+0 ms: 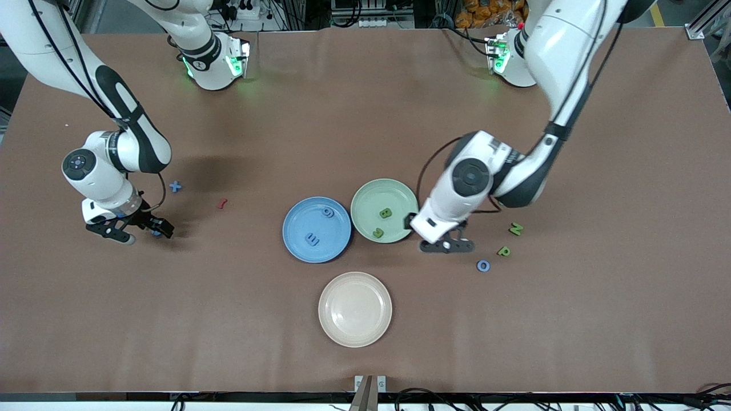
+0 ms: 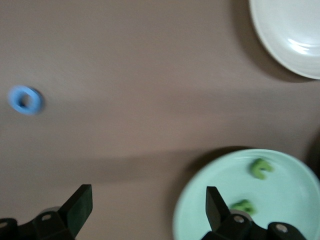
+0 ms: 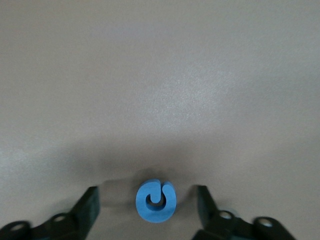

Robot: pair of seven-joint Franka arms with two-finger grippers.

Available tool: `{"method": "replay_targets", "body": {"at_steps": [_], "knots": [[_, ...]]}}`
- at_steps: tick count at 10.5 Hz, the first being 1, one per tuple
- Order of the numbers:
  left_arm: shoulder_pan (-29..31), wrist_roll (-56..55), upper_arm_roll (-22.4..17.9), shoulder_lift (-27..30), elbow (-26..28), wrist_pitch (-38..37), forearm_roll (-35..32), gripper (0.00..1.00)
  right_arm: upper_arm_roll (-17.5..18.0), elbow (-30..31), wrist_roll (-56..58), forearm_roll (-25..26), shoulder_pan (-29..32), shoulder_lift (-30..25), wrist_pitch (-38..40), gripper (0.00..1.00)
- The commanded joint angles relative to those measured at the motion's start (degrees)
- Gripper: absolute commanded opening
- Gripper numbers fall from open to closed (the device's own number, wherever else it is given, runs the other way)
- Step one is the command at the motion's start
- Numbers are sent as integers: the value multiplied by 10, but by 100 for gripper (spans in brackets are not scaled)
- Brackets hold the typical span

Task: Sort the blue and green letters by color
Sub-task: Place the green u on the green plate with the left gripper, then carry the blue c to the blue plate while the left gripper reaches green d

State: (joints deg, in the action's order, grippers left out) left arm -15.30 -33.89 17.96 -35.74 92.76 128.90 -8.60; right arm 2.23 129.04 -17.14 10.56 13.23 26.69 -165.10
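Note:
My right gripper is low over the table at the right arm's end. It stands open around a small blue letter, with a gap on each side. A blue plus lies farther from the front camera. The blue plate holds two blue letters. Two green letters lie in the green plate. My left gripper hangs open and empty over that plate's rim. A green N, a green P and a blue ring lie on the table toward the left arm's end.
An empty cream plate sits nearer the front camera than the two coloured plates. A small red piece lies between the blue plus and the blue plate.

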Motion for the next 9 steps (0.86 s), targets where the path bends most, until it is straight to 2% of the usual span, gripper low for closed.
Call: {"method": "replay_targets", "body": {"at_steps": [1, 3, 4, 5, 6, 8, 9], "knots": [[90, 265, 8, 14, 20, -22, -7, 100, 6, 10, 9, 14, 14, 4, -12, 25], [138, 360, 8, 15, 50, -19, -11, 100, 6, 10, 9, 14, 18, 3, -9, 5], [147, 387, 8, 17, 69, -10, -11, 100, 6, 9, 9, 14, 19, 3, -9, 0], [152, 403, 8, 29, 93, 5, -16, 100, 6, 6, 10, 14, 18, 1, -6, 0], [155, 407, 8, 33, 107, 22, -44, 94, 7, -1, 8, 14, 14, -8, 0, 0], [175, 416, 9, 28, 118, 43, -67, 93, 8, -51, -29, 4, -26, -36, 115, 0], [181, 435, 9, 27, 123, 54, -68, 87, 10, -80, -74, 5, -57, -40, 164, 0]]}}
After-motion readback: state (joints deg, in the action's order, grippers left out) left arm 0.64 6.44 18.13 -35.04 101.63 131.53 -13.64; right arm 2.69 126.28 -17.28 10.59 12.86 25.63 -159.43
